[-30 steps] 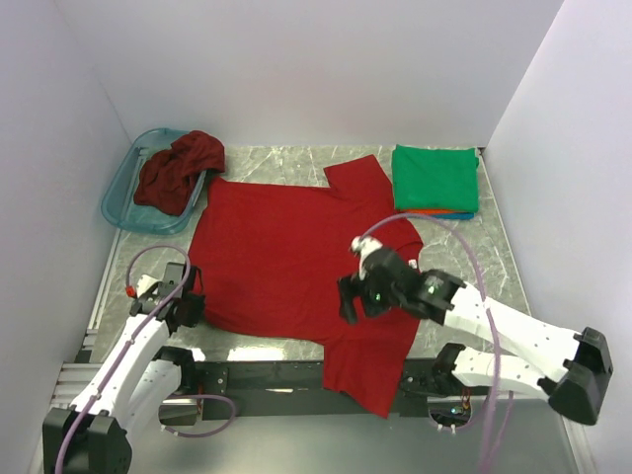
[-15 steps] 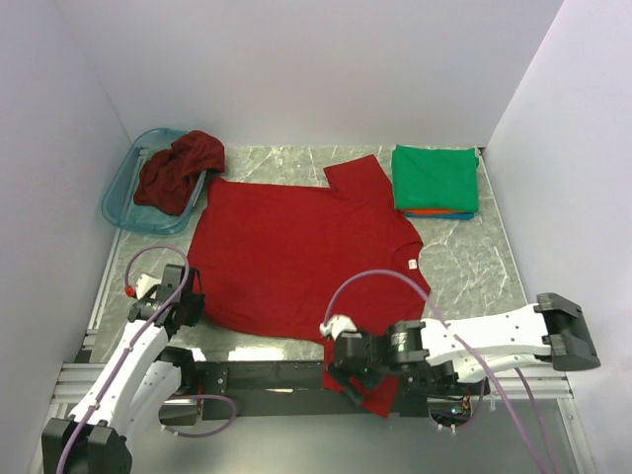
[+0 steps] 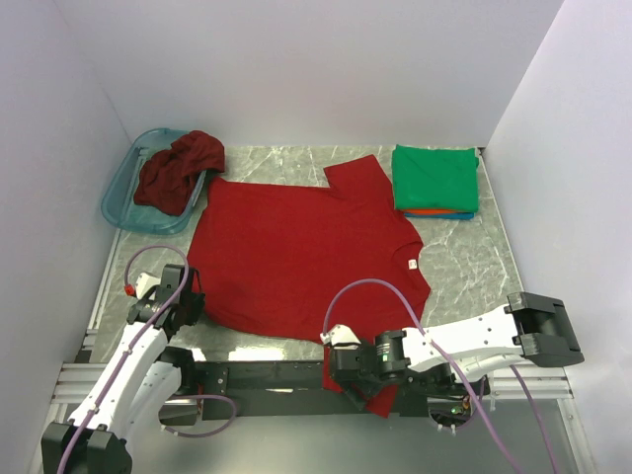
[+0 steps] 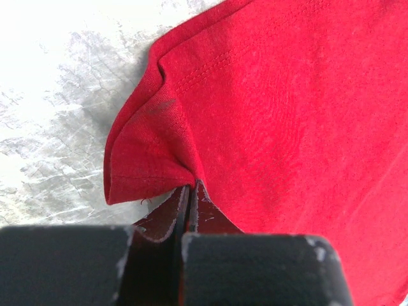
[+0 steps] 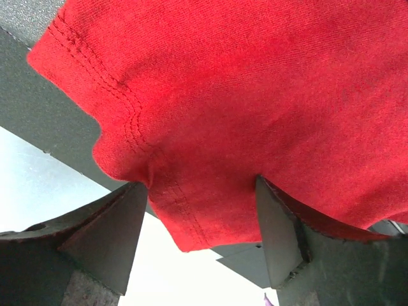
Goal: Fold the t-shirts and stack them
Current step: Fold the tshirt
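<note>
Right tool (image 5: 197, 185) is sitting way lower than a second ago: it's swinging off the middle of the red t-shirt (image 3: 296, 262) down to the near edge of the worktop (image 3: 464, 262), where one sleeve is hanging off the front. It's standing wide, with the sleeve hem lying between its fingers, not pinched. Whether the cloth is actually touching the pads, I can't really tell. Left tool (image 4: 189, 189) is clamping the near hem corner, with the cloth bunching at its tips. The shirt is lying flat, long axis left to right, collar toward the right, so the right arm is nearer the sleeve. Green folded pile (image 3: 434, 178) is sitting far right, and the maroon shirt (image 3: 178, 168) is slumping in the teal basket (image 3: 117, 202).
</note>
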Tool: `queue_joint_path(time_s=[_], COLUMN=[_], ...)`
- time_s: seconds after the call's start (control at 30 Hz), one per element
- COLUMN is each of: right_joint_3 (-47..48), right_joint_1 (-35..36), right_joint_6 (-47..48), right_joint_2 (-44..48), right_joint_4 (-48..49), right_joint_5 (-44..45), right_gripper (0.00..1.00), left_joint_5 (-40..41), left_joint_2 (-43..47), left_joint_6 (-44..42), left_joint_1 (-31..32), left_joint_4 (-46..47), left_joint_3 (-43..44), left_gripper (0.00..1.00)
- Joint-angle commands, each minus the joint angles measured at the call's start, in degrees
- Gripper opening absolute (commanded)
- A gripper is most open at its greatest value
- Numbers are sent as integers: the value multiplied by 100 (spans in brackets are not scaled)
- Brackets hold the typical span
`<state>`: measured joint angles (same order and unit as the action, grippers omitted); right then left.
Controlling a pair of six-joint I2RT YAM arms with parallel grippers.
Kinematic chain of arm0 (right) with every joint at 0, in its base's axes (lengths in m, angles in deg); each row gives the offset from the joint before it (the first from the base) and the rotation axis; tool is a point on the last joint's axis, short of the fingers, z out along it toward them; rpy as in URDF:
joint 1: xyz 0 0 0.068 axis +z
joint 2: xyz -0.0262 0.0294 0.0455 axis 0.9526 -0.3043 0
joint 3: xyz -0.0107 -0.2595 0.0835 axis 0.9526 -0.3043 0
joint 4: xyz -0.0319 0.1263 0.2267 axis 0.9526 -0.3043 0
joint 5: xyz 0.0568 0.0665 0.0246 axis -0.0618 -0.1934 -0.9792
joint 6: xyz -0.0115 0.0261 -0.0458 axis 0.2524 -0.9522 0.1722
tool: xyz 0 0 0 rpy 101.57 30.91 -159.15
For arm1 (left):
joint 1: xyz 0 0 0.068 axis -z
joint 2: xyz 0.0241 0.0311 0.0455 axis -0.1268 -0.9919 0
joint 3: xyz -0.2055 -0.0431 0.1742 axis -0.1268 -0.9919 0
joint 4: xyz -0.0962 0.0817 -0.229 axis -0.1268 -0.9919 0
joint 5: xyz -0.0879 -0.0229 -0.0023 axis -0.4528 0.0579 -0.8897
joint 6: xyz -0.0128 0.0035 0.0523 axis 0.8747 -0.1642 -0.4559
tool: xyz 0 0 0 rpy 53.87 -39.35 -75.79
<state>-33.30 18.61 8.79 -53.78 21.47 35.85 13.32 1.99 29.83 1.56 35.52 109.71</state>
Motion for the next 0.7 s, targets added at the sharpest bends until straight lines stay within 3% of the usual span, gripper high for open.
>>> queue_joint_path(time_s=[0.0, 0.13, 0.27, 0.3, 0.53, 0.57, 0.67], right_joint_3=[-160, -143, -3, 41, 419, 489, 743], right_joint_1=[34, 34, -62, -115, -1107, -1439, -2099], right_joint_6=[-202, -351, -483, -492, -46, 34, 473], right_joint_2=[-127, -180, -127, -101, 767, 865, 1112], right_joint_4=[188, -13, -294, -365, -1006, -1033, -1051], right_joint_5=[135, 302, 705, 802, 1190, 1207, 1190], right_gripper=[74, 58, 24, 19, 6, 0, 0], left_joint_5=[-74, -65, -65, -65, -30, -39, -100], left_joint_2=[55, -33, -156, -182, -376, -384, -454], left_joint_6=[-24, -95, -235, -270, -350, -359, -385], left_joint_1=[21, 21, 21, 21, 21, 21, 21], left_joint_4=[99, 126, 169, 169, 108, 151, 275], left_joint_3=[-13, 39, 171, 189, 408, 426, 470], left_gripper=[0, 0, 0, 0, 0, 0, 0])
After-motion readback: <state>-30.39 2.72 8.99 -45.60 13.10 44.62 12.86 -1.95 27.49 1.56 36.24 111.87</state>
